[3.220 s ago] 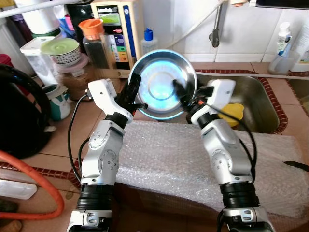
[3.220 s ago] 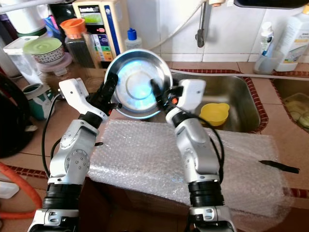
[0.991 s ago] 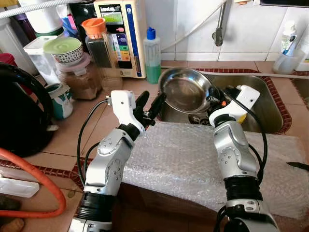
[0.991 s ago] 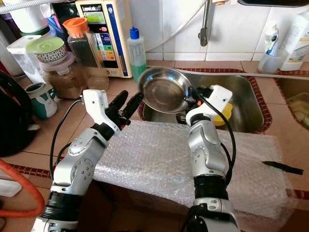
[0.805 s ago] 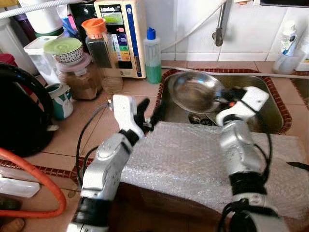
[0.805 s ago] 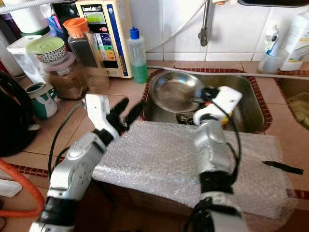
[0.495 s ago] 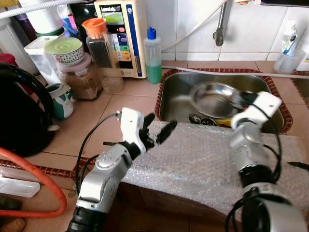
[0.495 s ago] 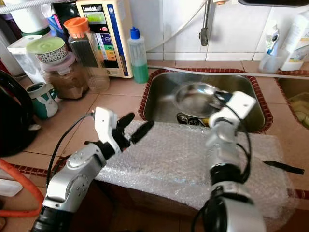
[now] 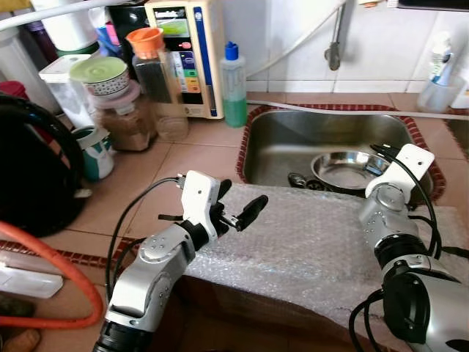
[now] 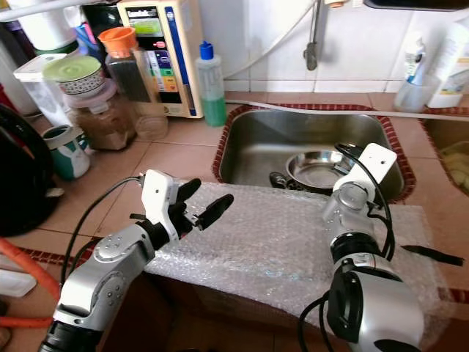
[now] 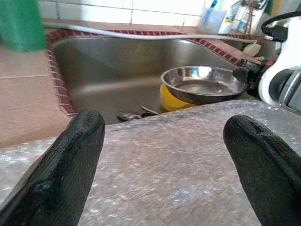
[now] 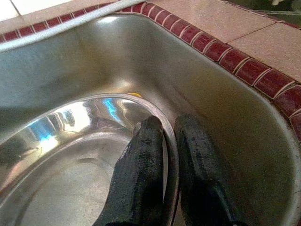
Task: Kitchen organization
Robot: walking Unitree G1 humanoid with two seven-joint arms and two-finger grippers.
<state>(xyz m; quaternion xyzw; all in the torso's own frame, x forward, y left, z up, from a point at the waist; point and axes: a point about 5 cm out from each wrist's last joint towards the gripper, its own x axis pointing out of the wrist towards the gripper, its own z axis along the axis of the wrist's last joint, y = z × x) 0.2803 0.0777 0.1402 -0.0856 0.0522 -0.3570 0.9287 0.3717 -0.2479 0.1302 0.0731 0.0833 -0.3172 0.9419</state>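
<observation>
Right wrist view: right pincer [image 12: 170, 141] pinches steel bowl [image 12: 70, 160] rim.

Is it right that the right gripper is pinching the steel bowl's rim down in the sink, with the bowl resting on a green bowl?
Not quite. The right gripper does pinch the steel bowl by its rim in the sink, but the bowl beneath it is yellow, not green. The left wrist view shows this.
</observation>
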